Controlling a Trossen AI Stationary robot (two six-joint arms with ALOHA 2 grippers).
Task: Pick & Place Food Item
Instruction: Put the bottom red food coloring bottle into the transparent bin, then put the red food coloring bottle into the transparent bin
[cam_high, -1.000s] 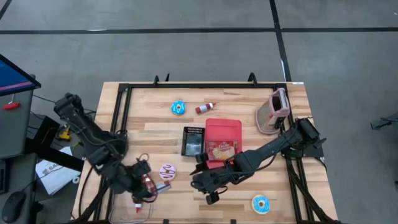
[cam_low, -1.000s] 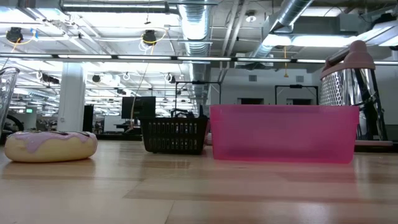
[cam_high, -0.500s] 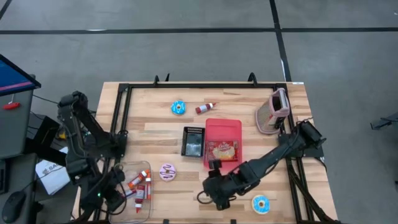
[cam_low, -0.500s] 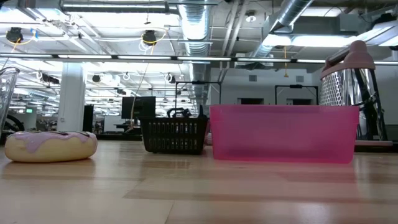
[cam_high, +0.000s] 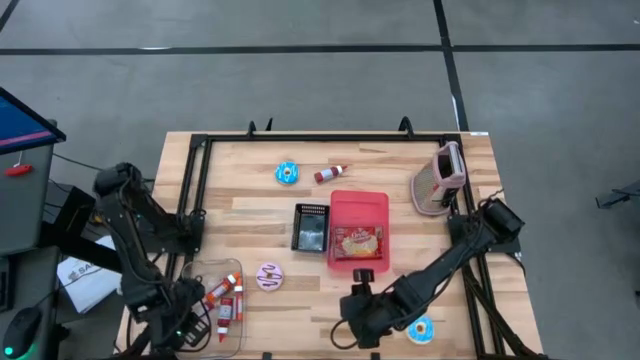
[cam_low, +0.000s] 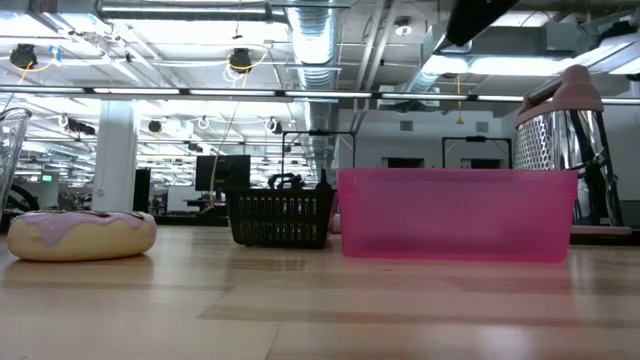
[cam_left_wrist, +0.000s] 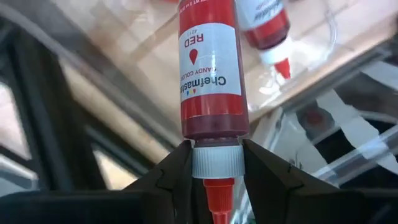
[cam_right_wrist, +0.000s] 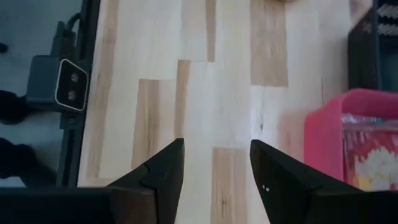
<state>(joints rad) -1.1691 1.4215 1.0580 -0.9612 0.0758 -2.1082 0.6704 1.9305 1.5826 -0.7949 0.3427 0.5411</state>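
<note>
Pale matt wood table (cam_high: 400, 170); glossy pink plastic bin (cam_high: 359, 213); shiny metal grater (cam_low: 560, 140).

A grey floor (cam_high: 300, 60) fills the upper part of the high view, crossed by dark seams: one runs level near the top, another slants down at the upper right. The table (cam_high: 260, 200) of light wood planks sits in the middle of the frame inside a black frame (cam_high: 195, 180). At the left edge stands a screen (cam_high: 20, 120). In the low view, silver ducts (cam_low: 320, 40) and pipes hang across the top under a bright ceiling, with a white pillar (cam_low: 115, 150) at the left.
</note>
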